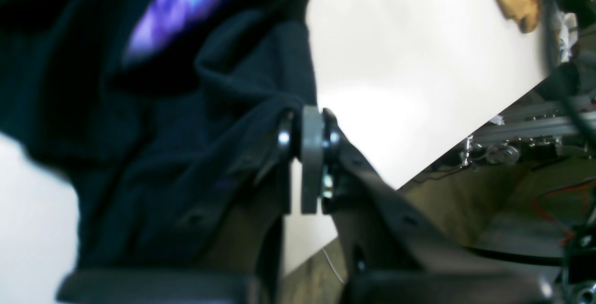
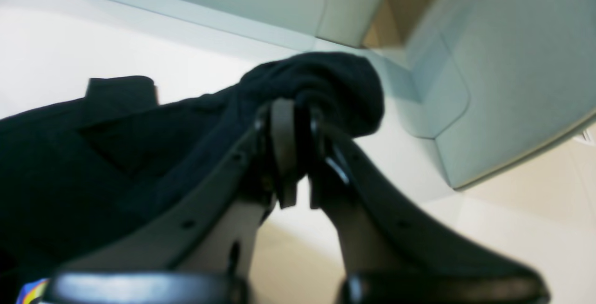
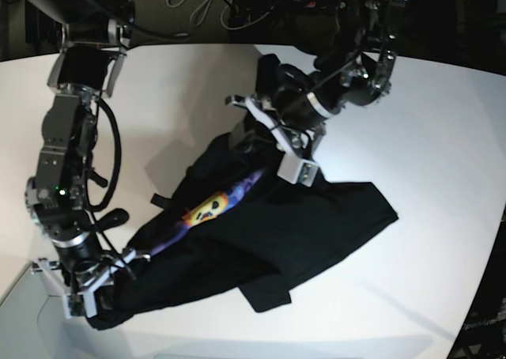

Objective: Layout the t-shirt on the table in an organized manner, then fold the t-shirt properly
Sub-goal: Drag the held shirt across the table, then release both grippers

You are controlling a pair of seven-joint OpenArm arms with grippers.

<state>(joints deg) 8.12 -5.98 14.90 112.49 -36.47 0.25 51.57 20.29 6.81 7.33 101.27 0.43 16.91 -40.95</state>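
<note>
T-shirt (image 3: 269,232), black with the purple-blue print and yellow-orange face turned up, is stretched across the white table (image 3: 443,137) between both arms. A bunched fold of its cloth is pinched in the closed right gripper (image 2: 295,122) near the table's near edge. Another fold is clamped in the closed left gripper (image 1: 309,129) at the shirt's far end.

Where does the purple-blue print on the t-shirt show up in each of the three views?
Left wrist: the print is a blurred purple-blue streak at upper left, above the left gripper.
Right wrist: only a small coloured corner at the bottom left edge.
Base: mid-frame on the t-shirt, print with the yellow-orange face.
Shared landmark: the white table.
</note>
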